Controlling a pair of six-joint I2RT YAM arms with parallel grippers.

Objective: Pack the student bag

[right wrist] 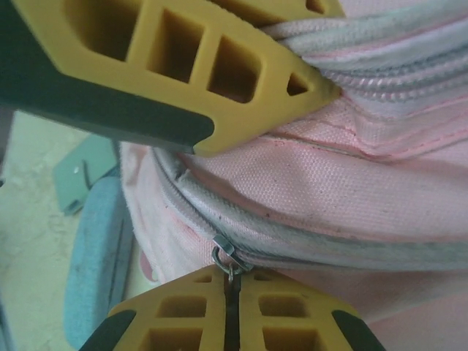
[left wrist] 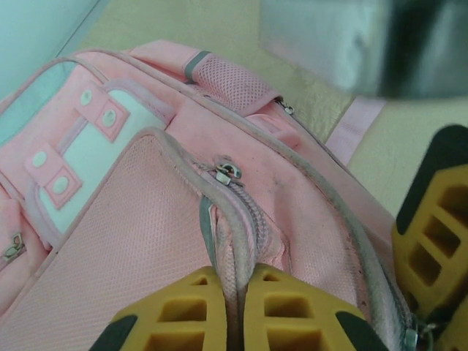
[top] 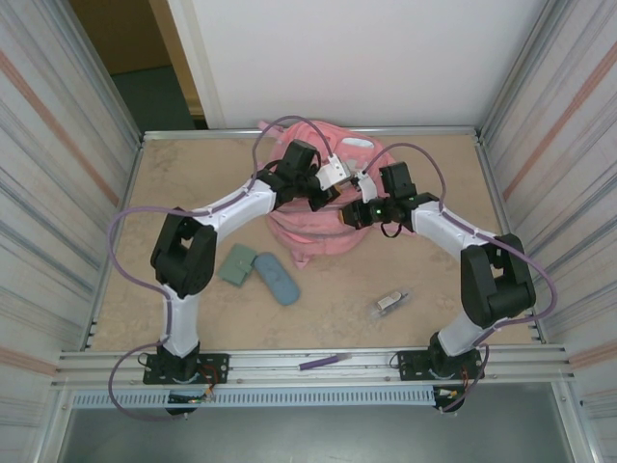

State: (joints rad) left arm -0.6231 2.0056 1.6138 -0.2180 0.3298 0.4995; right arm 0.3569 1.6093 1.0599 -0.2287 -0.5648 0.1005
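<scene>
The student bag (top: 308,231), a pink backpack, lies in the middle of the table toward the back. In the left wrist view its white front pocket (left wrist: 77,157) and a zipper slider (left wrist: 228,172) show. My left gripper (left wrist: 235,296) is shut on the grey piped zipper edge (left wrist: 238,241) of the bag. My right gripper (right wrist: 232,296) is shut on a metal zipper pull (right wrist: 228,257) on the bag's side seam. The two grippers sit close together over the bag (right wrist: 344,183), with the left gripper's yellow finger (right wrist: 183,66) just above the right one. From above, the left gripper (top: 322,198) and right gripper (top: 351,214) meet over the bag's middle.
A green wallet-like case (top: 235,264) and a blue-grey oval pouch (top: 277,278) lie on the table left of the bag's near end. A small white and black item (top: 390,302) lies front right. A purple pen (top: 323,362) rests on the front rail. Walls close in both sides.
</scene>
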